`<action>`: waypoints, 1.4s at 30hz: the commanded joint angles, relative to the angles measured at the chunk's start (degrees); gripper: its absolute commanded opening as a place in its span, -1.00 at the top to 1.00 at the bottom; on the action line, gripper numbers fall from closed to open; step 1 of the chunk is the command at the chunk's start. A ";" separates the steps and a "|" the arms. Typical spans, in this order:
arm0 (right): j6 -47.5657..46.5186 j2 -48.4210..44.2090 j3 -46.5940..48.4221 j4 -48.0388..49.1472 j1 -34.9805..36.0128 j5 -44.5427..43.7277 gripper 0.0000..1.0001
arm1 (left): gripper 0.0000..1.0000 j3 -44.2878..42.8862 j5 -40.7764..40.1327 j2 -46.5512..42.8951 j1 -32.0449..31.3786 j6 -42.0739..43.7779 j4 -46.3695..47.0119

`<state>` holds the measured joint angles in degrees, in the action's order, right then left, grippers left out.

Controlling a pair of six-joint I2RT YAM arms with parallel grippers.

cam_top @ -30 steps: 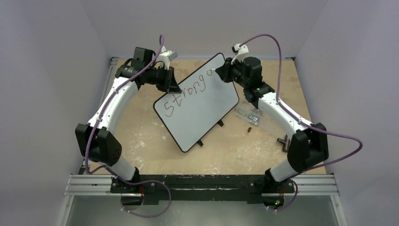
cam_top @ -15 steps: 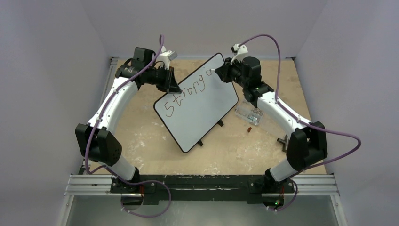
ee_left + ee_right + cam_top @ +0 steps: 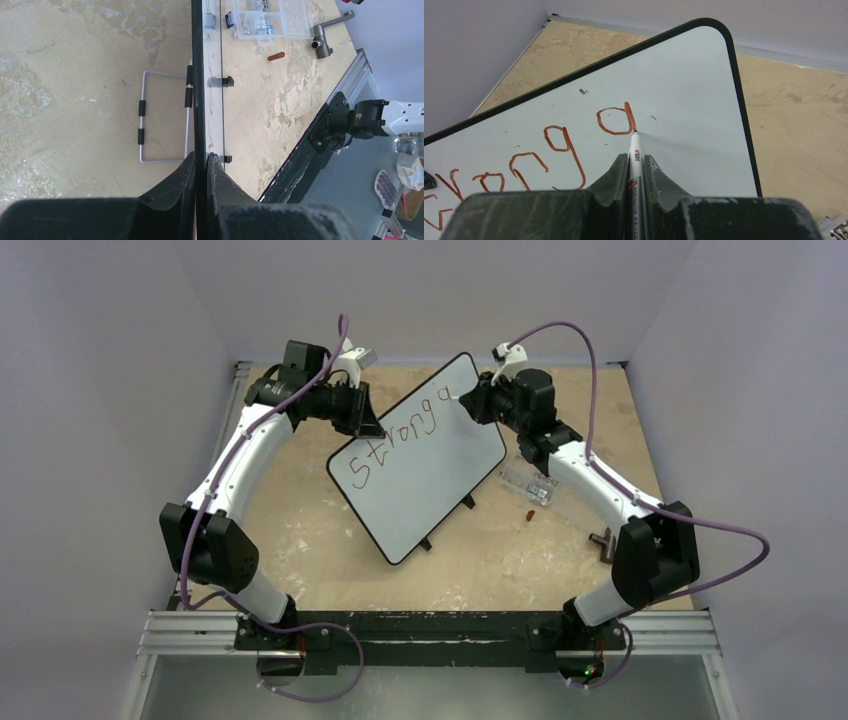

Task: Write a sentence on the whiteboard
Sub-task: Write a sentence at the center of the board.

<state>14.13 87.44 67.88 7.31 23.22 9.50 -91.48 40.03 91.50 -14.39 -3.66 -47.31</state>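
Right wrist view showed the right gripper [image 3: 636, 167] clamping a marker [image 3: 636, 152] mid-letter in the sentence [image 3: 569, 145], left gripper [image 3: 200, 164] pinching the whiteboard [image 3: 684, 100] by its edge; next strokes likely needed steady contact.

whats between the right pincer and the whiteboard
A red-and-white marker: the right pincer is shut on it, and its tip touches the whiteboard at the end of the sentence. The right wrist view shows this.

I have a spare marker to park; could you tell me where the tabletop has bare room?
Bare tabletop lies between the whiteboard and the near rail. Crowded on the right: clear parts box, small red piece, metal fitting.
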 commanded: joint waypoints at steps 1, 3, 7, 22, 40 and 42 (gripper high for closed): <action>-0.01 -1.99 -0.69 0.26 0.13 -1.67 1.00 | 1.00 -0.80 0.39 -3.94 -0.05 3.40 5.30; -0.23 -2.17 -0.70 0.02 0.15 -2.24 1.00 | 1.00 -0.80 0.35 -3.94 -0.11 3.41 5.36; -0.54 -2.41 -0.52 -0.42 0.15 -3.09 1.00 | 1.00 -0.80 0.48 -3.89 -0.11 3.40 5.37; 0.68 -9.22 -3.74 1.98 0.07 -5.10 1.00 | 1.00 -0.75 -0.53 -3.76 -0.99 3.40 5.18; 1.49 -9.42 -3.81 6.31 0.06 -6.80 1.00 | 1.00 -0.58 -1.72 -3.75 -1.85 5.41 4.34; 1.51 -8.86 -3.34 6.43 0.07 -6.61 1.00 | 1.00 -0.63 -1.63 -3.77 -1.87 5.37 4.33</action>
<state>14.98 77.69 62.57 11.25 23.24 3.55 -91.26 39.20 90.56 -16.10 -2.24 -46.81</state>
